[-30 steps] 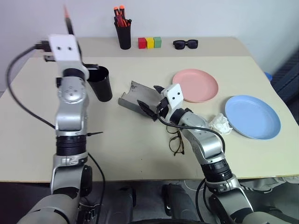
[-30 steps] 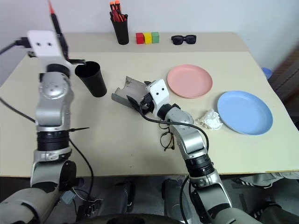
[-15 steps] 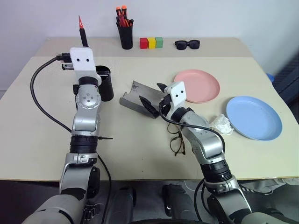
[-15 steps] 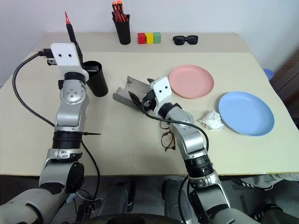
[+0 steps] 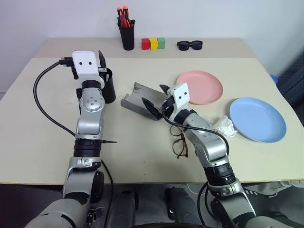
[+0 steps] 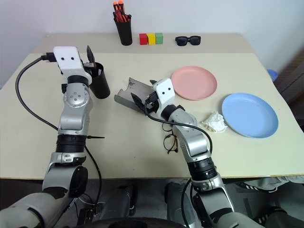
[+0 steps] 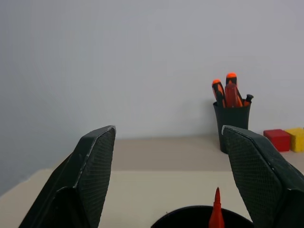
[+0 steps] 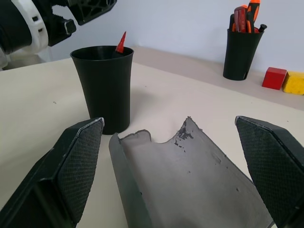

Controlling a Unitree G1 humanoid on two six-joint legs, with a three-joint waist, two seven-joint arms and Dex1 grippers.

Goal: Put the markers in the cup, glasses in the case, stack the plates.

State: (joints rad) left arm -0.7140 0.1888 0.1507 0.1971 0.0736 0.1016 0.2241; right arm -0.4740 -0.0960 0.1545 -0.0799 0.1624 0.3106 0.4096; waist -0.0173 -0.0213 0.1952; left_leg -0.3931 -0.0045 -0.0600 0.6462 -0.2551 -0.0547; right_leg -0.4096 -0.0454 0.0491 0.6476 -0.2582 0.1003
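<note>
Now the left gripper [image 7: 166,180] has its two black fingers spread wide and empty, poised just above the rim of the cup [image 8: 104,85]. Between those fingers, the red tip of a marker [image 8: 120,44] pokes up from inside the cup, free of any grip. The right gripper [image 8: 171,166] is likewise released, its fingers standing far apart on either side of the case [image 5: 140,100], which lies open just right of the cup with its grey flap folded back; nothing is grasped.

Taking the case as the landmark: the cup stands upright just to its left. The glasses [image 5: 179,142] lie on the table [image 5: 42,128] nearer the robot than the case, beside the right forearm and partly hidden by it. The pink plate [image 5: 202,87] sits to the right of the case, and the blue plate [image 5: 258,118] lies farther right, apart from the pink one, not stacked. A crumpled tissue [image 5: 223,126] rests between the glasses and the blue plate. Beyond the case, along the far edge, stand a pen holder [image 5: 126,35], three coloured blocks [image 5: 152,43] and sunglasses [image 5: 189,45]
</note>
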